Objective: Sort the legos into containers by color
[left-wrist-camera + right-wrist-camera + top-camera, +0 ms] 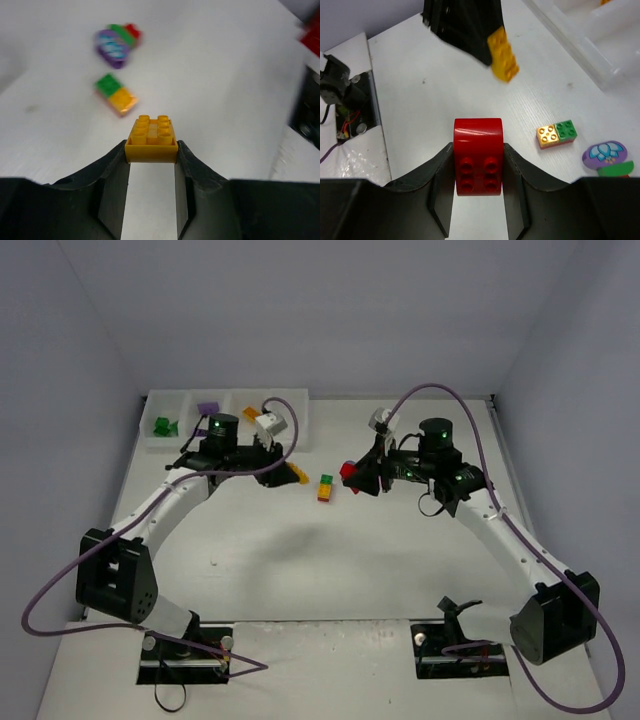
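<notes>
Landmark: green-and-orange pair (326, 487), two bricks joined on top of a red one, lying flat mid-desk (300, 570), gripped by nothing.

Around it:
- Purple flower piece (605, 152), stuck to green and red bits, lies near the pair. It shows in the wrist views and, partly hidden, in the top view.
- Tray (185, 400) sits beyond the pair and well to its left. From the end farthest from the pair it holds a green brick (163, 425), then a purple brick (207, 408), then an orange brick (250, 413). The left wrist masks the compartment nearest the pair.
- Purple cables (435, 387) arch over both arms.

Left tool (151, 150) is clamped on an orange-yellow brick (151, 131), studs up, just left of the pair and between pair and tray. Right tool (478, 150) is clamped on a red brick (478, 137) with a rounded top, just right of the pair. Both bricks clear the desk.

Pose: the left elbow is low, well to the near left of the pair. The forearm reaches toward the tray and the wrist bends so the tool points at the pair. The right arm mirrors it from the other side, so the two tools face each other across the pair.
</notes>
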`<state>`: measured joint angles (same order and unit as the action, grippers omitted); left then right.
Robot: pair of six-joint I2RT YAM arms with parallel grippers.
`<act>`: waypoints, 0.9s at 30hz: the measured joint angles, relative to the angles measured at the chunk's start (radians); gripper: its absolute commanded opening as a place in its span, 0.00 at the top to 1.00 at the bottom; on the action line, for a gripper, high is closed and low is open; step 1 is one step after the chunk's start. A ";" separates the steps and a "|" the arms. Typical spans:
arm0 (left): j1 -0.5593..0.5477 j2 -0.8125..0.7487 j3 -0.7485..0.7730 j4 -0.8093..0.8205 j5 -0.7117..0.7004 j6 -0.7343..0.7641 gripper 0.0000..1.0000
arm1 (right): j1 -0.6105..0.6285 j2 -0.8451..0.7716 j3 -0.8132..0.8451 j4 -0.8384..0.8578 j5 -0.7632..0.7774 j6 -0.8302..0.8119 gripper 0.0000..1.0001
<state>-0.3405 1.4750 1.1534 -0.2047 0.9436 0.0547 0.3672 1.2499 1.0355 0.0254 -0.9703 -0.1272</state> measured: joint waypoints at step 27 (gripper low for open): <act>0.205 0.668 0.607 0.170 -0.895 -0.251 0.30 | 0.000 -0.127 -0.129 -0.006 0.339 0.190 1.00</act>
<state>-0.1352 2.1429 1.7607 -0.0349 0.0486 -0.1959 0.3672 1.1233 0.9066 0.0193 -0.6312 0.0628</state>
